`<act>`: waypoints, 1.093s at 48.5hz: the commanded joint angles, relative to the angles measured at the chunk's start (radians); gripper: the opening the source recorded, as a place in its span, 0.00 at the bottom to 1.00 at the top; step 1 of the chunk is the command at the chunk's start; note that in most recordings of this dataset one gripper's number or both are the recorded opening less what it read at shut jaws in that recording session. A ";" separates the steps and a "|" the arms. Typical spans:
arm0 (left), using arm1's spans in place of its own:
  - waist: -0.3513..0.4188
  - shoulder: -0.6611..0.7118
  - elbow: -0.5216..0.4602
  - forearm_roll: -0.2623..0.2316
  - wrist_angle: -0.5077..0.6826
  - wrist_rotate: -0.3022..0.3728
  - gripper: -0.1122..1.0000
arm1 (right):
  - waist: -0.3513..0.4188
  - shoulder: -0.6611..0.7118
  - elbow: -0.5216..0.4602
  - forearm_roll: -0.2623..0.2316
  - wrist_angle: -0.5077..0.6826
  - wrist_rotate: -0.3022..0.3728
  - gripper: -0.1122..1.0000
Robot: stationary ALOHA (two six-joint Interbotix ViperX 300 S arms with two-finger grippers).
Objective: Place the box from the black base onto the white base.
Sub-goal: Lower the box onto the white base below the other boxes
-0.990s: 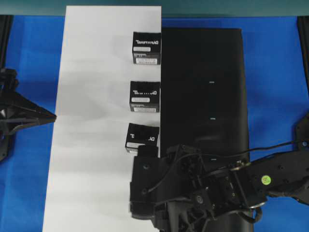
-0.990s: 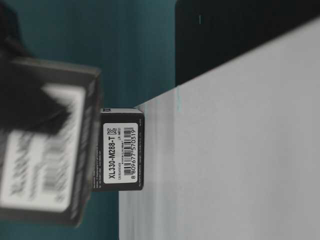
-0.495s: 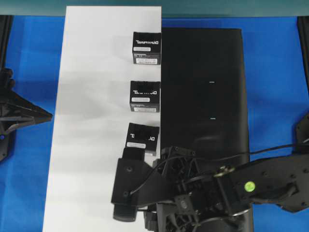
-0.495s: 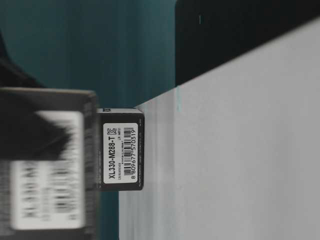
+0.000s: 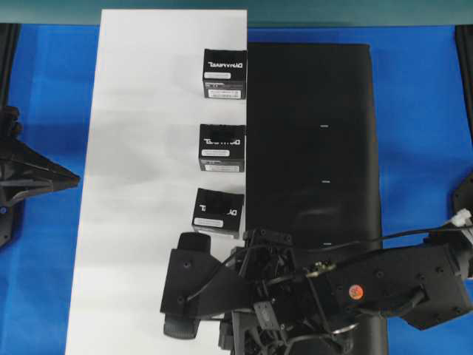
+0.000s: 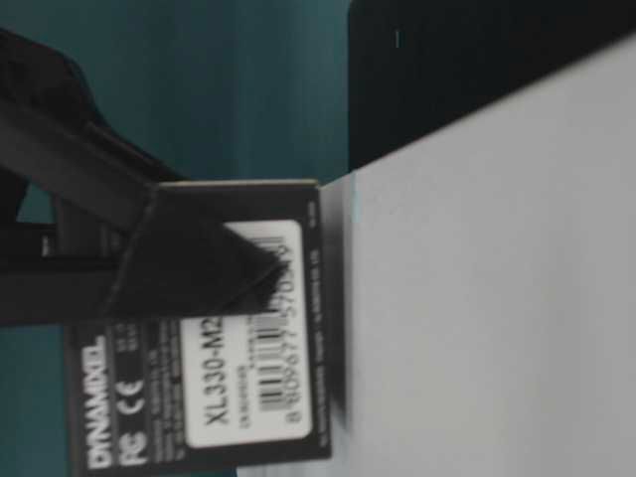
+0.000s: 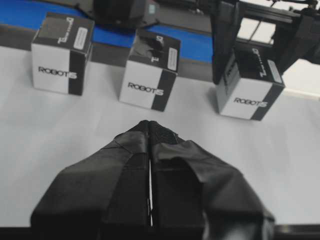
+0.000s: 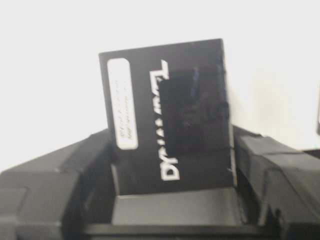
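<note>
Your right gripper (image 8: 172,165) holds the box (image 8: 170,117) between its two fingers. You can see this best from the right wrist camera: a dark finger (image 8: 47,192) sits on each side of the box. In the low table view the box (image 6: 234,328) looks like it touches the white base (image 6: 497,298) or sits just above it; you cannot tell which. From the left wrist camera, the box (image 7: 250,82) looks like it stands on the white base (image 7: 75,135), with the fingers down both its sides.

Your left gripper (image 7: 150,132) is pressed closed with nothing in it. It waits well away, at the side of the white base.

Three more boxes stand in a row on the white base (image 5: 140,111), along the edge next to the black base (image 5: 310,133). The closest one (image 5: 219,212) is just beside your arm. The black base has no box left on it that you can see.

Here is what could go wrong. If the box is not all the way down when you let go, it may drop and tip over. If your fingers drag on the box when you pull back, it may slide or fall. If your arm swings sideways, it could bump the closest box. The box is also near the edge of the white base, so a push could move it partly off.
</note>
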 commanded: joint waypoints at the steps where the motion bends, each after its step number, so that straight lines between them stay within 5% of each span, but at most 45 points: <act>1: 0.000 0.002 -0.031 0.003 -0.003 0.000 0.06 | -0.009 0.012 0.003 -0.003 -0.006 0.002 0.57; 23: -0.002 0.000 -0.031 0.003 -0.003 -0.002 0.06 | -0.009 0.011 0.043 -0.003 -0.041 0.002 0.57; 36: -0.009 0.000 -0.031 0.003 -0.003 0.000 0.06 | -0.009 -0.003 0.069 -0.003 -0.097 -0.003 0.98; 53: -0.017 -0.005 -0.031 0.003 -0.003 0.000 0.06 | -0.009 -0.077 0.086 -0.005 -0.101 -0.002 0.99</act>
